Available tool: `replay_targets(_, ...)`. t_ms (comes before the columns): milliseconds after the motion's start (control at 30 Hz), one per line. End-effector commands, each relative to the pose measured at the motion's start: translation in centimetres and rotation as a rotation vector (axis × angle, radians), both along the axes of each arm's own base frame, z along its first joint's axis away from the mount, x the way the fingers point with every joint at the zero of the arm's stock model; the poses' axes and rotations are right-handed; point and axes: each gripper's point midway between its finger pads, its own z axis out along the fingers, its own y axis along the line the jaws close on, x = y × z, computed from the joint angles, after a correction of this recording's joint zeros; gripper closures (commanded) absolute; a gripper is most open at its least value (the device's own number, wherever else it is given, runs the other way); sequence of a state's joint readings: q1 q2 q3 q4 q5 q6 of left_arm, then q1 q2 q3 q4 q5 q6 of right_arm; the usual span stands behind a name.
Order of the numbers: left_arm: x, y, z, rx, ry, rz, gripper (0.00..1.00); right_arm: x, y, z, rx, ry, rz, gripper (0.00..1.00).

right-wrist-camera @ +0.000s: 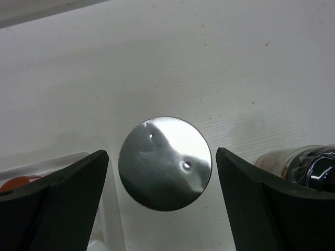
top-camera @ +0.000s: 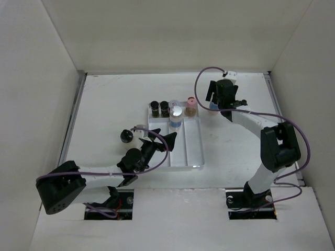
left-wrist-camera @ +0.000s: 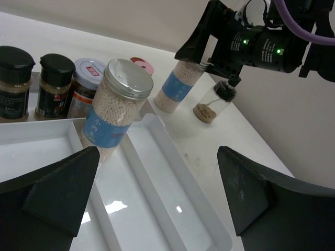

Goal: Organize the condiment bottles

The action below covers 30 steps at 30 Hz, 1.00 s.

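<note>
Two dark black-capped bottles (top-camera: 159, 108) stand at the far end of the clear tray (top-camera: 188, 151), with a pale grey-lidded, blue-labelled bottle (top-camera: 176, 116) beside them. A pink-capped bottle (top-camera: 191, 104) stands at the tray's far right corner. My right gripper (top-camera: 215, 97) is open and straddles the lid (right-wrist-camera: 165, 163) of the second pale bottle (left-wrist-camera: 178, 86), which stands on the table right of the tray; the fingers are apart from it. My left gripper (top-camera: 162, 140) is open and empty above the tray's near part (left-wrist-camera: 157, 167).
A small clear black-capped bottle (left-wrist-camera: 214, 102) stands just right of the second pale bottle. Another black-capped bottle (top-camera: 125, 136) stands on the table left of the tray. White walls enclose the table on three sides.
</note>
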<state>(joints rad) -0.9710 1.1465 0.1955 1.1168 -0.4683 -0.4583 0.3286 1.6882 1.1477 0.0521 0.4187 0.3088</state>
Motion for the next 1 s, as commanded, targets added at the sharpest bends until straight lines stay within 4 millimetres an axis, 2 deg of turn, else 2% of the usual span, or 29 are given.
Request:
replay_targets(0, -0.1, -0.3, 1.3, -0.07, -0.024, -0.006, 0.0, 1.6, -0.5, 2.3, -0.005, -0.066, -0.022, 0.17)
replay_targets(100, 0.0, -0.3, 1.2, -0.069, -0.023, -0.005, 0.0, 1.7, -0.8, 2.2, -0.004, -0.067, -0.032, 0.39)
replay_targets(167, 0.0, -0.2, 1.1, -0.066, -0.021, -0.002, 0.0, 1.0, -1.1, 3.6, 0.006, -0.12, -0.048, 0.47)
replay_targets(233, 0.3, -0.1, 0.7, -0.059, -0.015, 0.009, 0.0, 0.1, -1.7, 5.8, 0.017, -0.187, -0.064, 0.49)
replay_targets(300, 0.4, 0.0, 0.8, -0.062, -0.016, 0.013, 0.0, -1.8, -1.7, 8.2, 0.036, -0.244, -0.059, 0.5)
replay_targets(400, 0.3, 0.1, 1.1, -0.071, -0.022, 0.015, 0.0, -5.8, -0.8, 10.8, 0.057, -0.296, -0.009, 0.5)
replay_targets(467, 0.3, 0.2, 1.1, -0.07, -0.023, 0.018, 0.0, -8.8, 0.0, 11.4, 0.076, -0.309, 0.031, 0.5)
replay_targets(533, 0.3, 0.2, 1.2, -0.074, -0.024, 0.019, 0.0, -11.6, 1.4, 11.5, 0.094, -0.309, 0.089, 0.5)
replay_targets(700, 0.7, 0.7, 1.6, -0.076, -0.027, 0.046, 0.0, -17.7, 7.0, 11.3, 0.146, -0.294, 0.246, 0.49)
replay_targets(833, 1.0, 2.2, 2.3, -0.092, -0.024, 0.114, 0.0, -20.7, 11.4, 12.0, 0.178, -0.297, 0.358, 0.48)
replay_targets(967, 1.0, 3.8, 3.6, -0.115, -0.031, 0.162, 0.0, -22.2, 15.1, 11.9, 0.215, -0.277, 0.45, 0.48)
